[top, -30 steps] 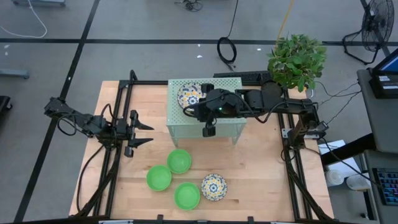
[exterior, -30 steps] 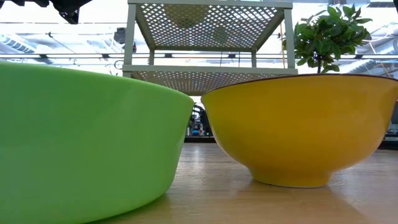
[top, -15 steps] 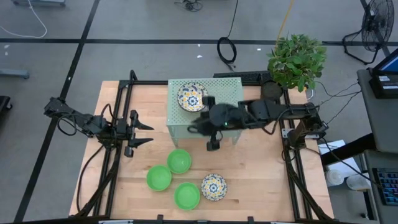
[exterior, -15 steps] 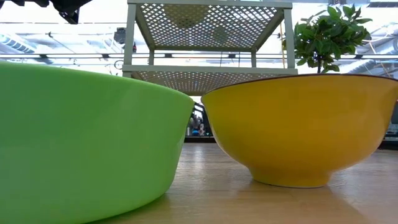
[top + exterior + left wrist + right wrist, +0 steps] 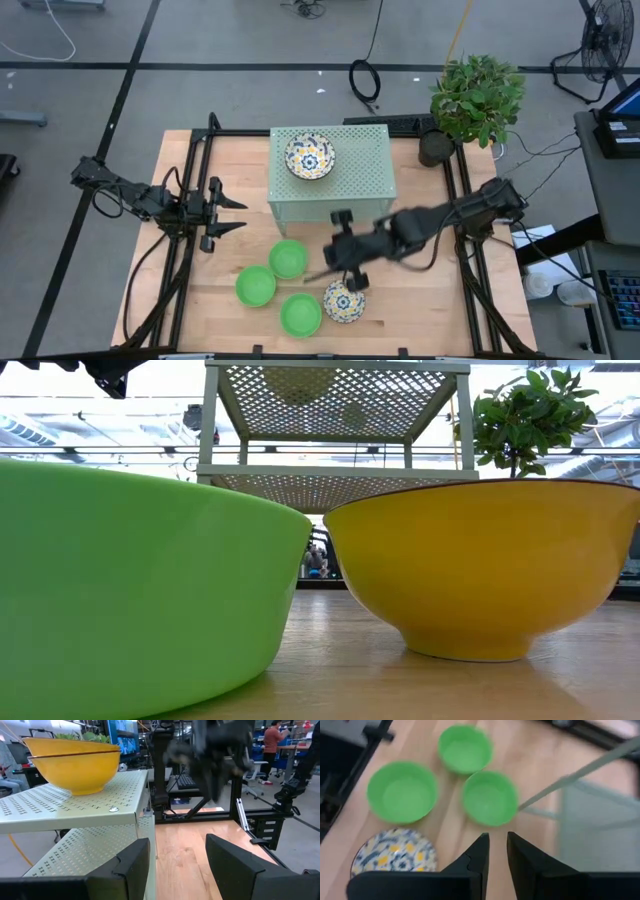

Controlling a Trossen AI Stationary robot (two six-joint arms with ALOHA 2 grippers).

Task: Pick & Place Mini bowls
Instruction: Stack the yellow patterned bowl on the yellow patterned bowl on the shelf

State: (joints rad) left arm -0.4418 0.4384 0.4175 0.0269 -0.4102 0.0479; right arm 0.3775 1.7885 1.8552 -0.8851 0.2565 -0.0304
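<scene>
A: Mini bowls, then: where are they sitting?

B: Two nested patterned bowls are resting on top of the perforated stand [image 5: 372, 168], toward the stand's ten o'clock corner. Three green bowls [image 5: 288, 258] are clustering on the tabletop [image 5: 420, 300] at about six o'clock from the stand, and a third patterned bowl [image 5: 344, 301] is lying just beside them, at the cluster's four o'clock.

A: And the arms?

B: The right tool [image 5: 350, 281] is hanging over the tabletop between the stand and that third patterned bowl, seemingly just above its twelve o'clock rim. In its wrist view the fingers [image 5: 476, 857] are standing close together with only a narrow gap, gripping nothing. The left tool [image 5: 228, 213] is waiting at nine o'clock of the stand, fingers spread and empty.

A: Which step would you say is in hand?

B: I'm judging it as the approach to the next pick: the right arm is reaching toward the bowls on the tabletop, most likely the patterned one.

A: What is the next move calling for?

B: Widening the fingers enough to straddle the rim, lining up over one edge, then descending without nudging the neighbouring green bowl [image 5: 300, 314]. The gap beside it is looking tight.
</scene>
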